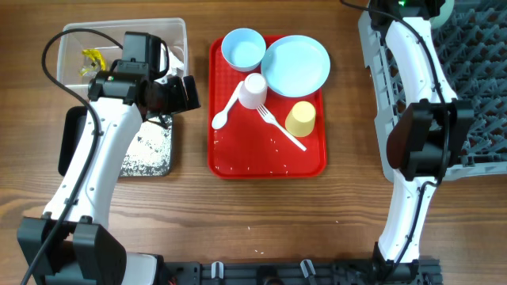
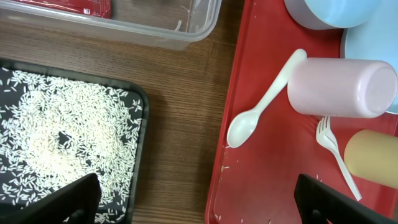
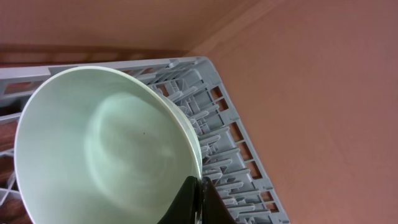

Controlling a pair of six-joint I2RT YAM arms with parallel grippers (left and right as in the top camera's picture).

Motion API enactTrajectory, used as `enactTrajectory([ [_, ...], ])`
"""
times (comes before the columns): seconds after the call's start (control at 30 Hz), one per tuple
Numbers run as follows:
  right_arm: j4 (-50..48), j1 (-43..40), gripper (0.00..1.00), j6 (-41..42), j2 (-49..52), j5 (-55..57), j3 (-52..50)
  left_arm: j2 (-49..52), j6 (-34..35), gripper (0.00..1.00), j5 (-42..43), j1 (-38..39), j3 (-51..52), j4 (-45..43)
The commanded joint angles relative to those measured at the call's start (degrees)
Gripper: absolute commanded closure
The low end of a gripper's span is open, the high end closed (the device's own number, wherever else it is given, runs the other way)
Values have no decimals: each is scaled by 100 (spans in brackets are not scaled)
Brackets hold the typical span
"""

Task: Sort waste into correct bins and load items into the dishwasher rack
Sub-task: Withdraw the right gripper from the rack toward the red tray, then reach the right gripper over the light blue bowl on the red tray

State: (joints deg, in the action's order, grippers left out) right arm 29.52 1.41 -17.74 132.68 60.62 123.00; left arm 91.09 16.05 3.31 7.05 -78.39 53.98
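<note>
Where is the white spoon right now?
Overhead, the white spoon lies at the left of the red tray, beside the pink cup and below the blue bowl.

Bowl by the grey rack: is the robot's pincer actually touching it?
Touching. The right wrist view shows the right pincer clamped on the rim of the bowl, with the dishwasher rack behind it.

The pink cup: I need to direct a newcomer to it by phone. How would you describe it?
Find the red tray in the middle of the table. Near its centre, between the small blue bowl and the yellow cup, is the pink cup. It is the only pale pink thing there, with the white spoon's handle ending beside it.
</note>
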Motion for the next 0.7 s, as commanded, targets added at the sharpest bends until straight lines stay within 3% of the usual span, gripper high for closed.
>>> enactTrajectory([
  [0.0,13,-31,96,-22,203,9,-13,44,72,0,68,-15,-26,-13],
  [0.47,181,-7,96,-13,352,-282,-87,44,74,0,68,-15,-26,-13],
  [0.67,-402,13,96,-483,352,260,-87,44,74,0,68,-15,-26,-13],
])
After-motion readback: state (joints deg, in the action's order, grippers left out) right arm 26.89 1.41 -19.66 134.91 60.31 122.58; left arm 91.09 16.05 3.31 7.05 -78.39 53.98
